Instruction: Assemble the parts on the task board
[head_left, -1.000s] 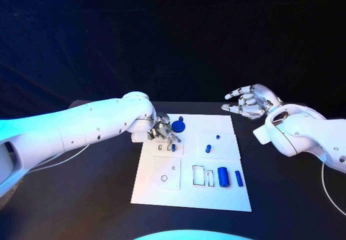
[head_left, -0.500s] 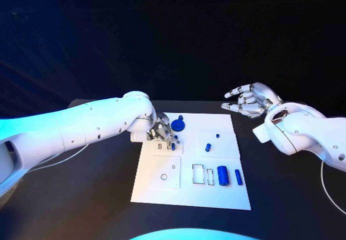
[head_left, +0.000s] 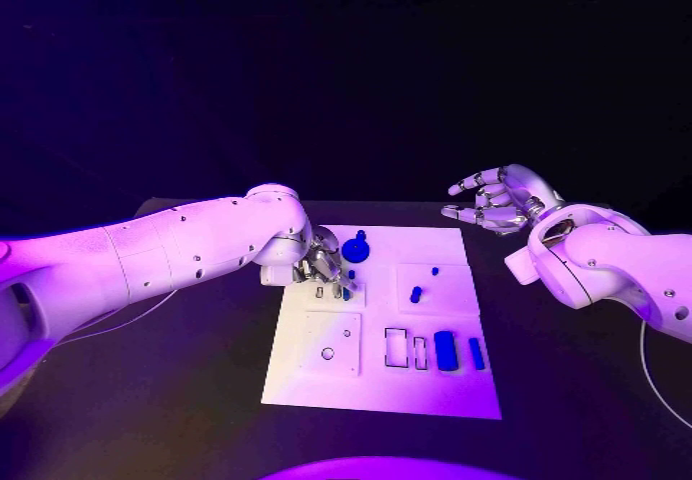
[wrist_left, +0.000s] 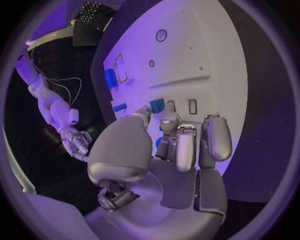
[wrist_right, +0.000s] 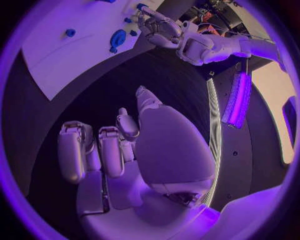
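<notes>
Task board (head_left: 433, 390) is overlapped at its far left edge by the left robot hand (head_left: 320, 262), a small blue part (wrist_left: 157, 105) by its fingertips; the right robot hand (head_left: 493, 203) is held spread and empty over bare desk (head_left: 577, 380) beyond the board's right edge.

Left hand (head_left: 323, 264) lowered, fingers curled, about to pinch; right hand (head_left: 493, 201) raised, fingers apart, holding nothing.

We see a black table (head_left: 173, 400) carrying the white task board (head_left: 378, 385) at its middle; a thin white cable (head_left: 130, 310) lies left of the board.
</notes>
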